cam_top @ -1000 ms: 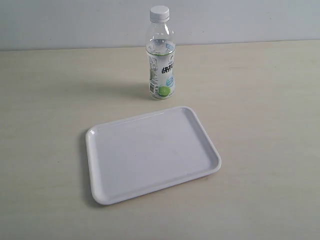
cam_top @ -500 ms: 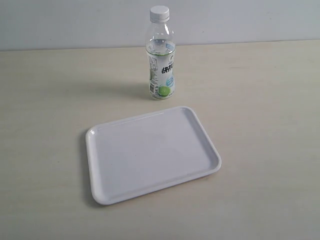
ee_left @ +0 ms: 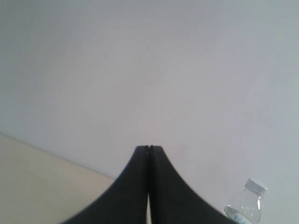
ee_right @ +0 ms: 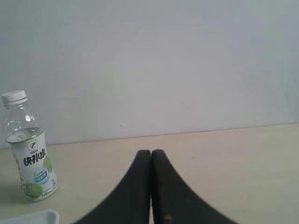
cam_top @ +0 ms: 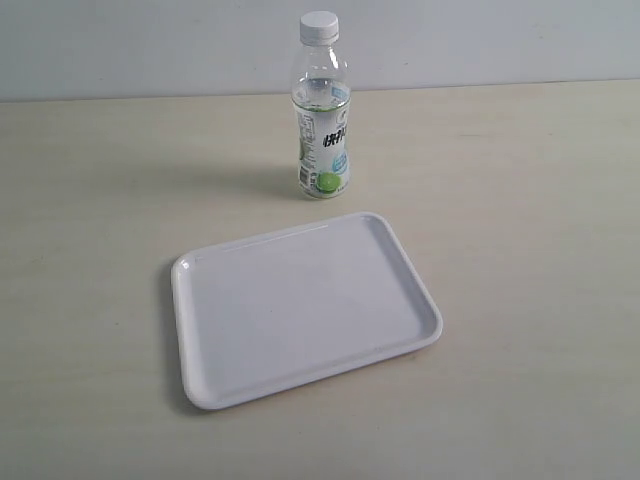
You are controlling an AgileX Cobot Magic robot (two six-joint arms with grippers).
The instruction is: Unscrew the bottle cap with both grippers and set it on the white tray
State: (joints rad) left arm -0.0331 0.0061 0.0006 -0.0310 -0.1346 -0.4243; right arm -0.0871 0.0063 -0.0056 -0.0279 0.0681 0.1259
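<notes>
The clear bottle (cam_top: 322,120) with a white-and-green label stands upright at the back of the table, its white ribbed bottle cap (cam_top: 319,25) screwed on. The white tray (cam_top: 300,305) lies flat in front of it, with nothing on it. Neither gripper shows in the exterior view. In the left wrist view my left gripper (ee_left: 148,148) is shut and holds nothing; the bottle (ee_left: 245,210) and its cap (ee_left: 256,186) sit far off to one side. In the right wrist view my right gripper (ee_right: 150,151) is shut and bare, with the bottle (ee_right: 29,154), its cap (ee_right: 13,97) and a tray corner (ee_right: 32,217) off to the side.
The pale wooden tabletop (cam_top: 520,200) runs back to a plain light wall (cam_top: 150,45). Only the bottle and the tray stand on it.
</notes>
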